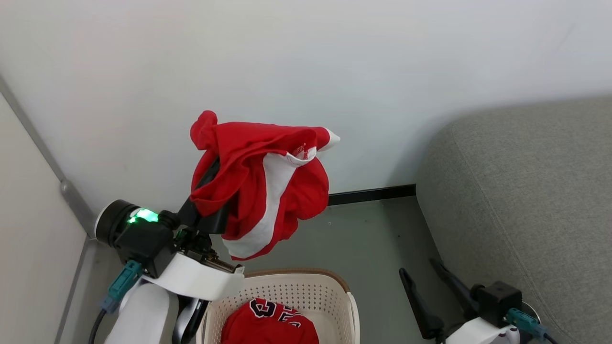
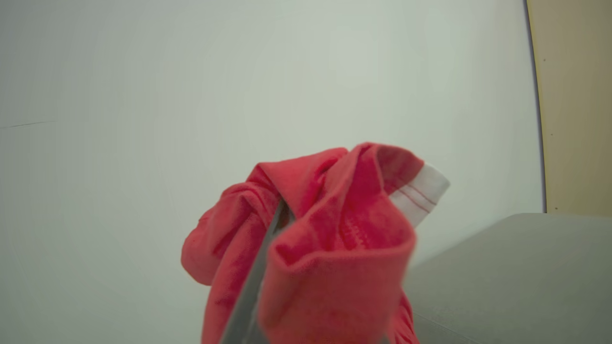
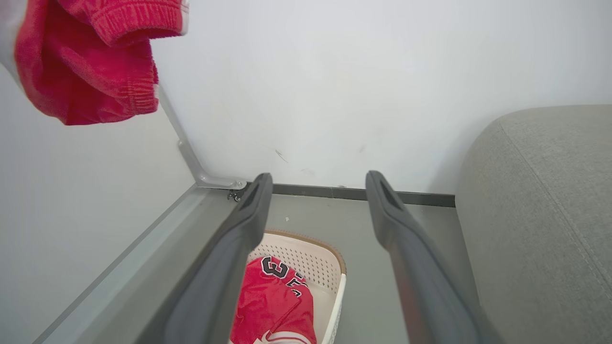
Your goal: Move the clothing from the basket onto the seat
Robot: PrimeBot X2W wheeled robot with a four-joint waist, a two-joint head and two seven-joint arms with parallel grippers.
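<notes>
- Straight ahead of you, the far wall (image 1: 382,57) is plain white, matt and evenly lit.
- On your left, a beige side wall (image 1: 28,239) meets it at a grey metal strip (image 1: 74,203) that slants down to the floor (image 1: 363,239).
- A black skirting (image 1: 370,194) lines the foot of the far wall.
- The floor is smooth and grey-green.
- On your right, a grey woven sofa (image 1: 526,191) sits against the far wall, with a soft shadow beside it.

Left arm raised, left gripper (image 1: 211,176) pointing upward, fingers closed on the red shorts (image 1: 267,191). Right gripper (image 1: 418,267) low, fingers spread apart, holding nothing
</notes>
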